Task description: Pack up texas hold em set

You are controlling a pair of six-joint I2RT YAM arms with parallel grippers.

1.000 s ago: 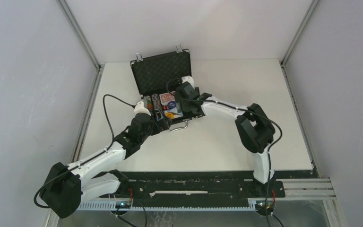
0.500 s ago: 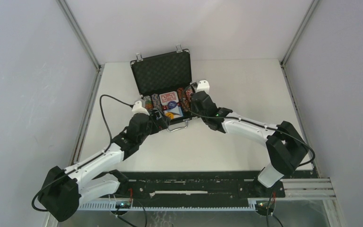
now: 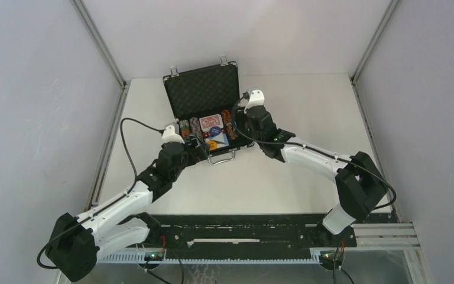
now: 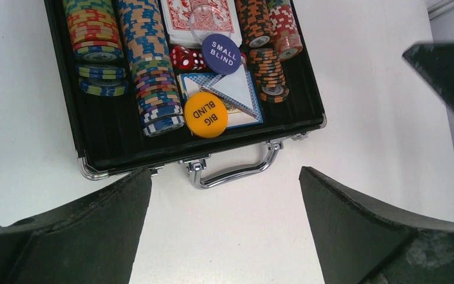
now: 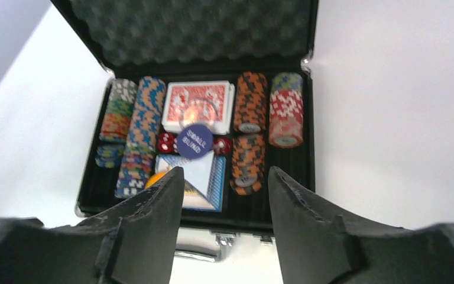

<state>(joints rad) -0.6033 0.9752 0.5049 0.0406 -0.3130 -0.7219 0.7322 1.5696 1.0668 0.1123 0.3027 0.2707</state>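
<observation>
The small black silver-trimmed briefcase [image 3: 201,94] lies open, long axis left-right, handle toward the arms. The right gripper [image 5: 224,177] has risen above it; the left gripper [image 4: 224,171] hangs over the handle. Both jaws are apart and empty.

White table [image 3: 284,183], pale grey walls [image 3: 29,89], aluminium corner posts [image 3: 97,41], black rail [image 3: 242,234] along near edge.
</observation>
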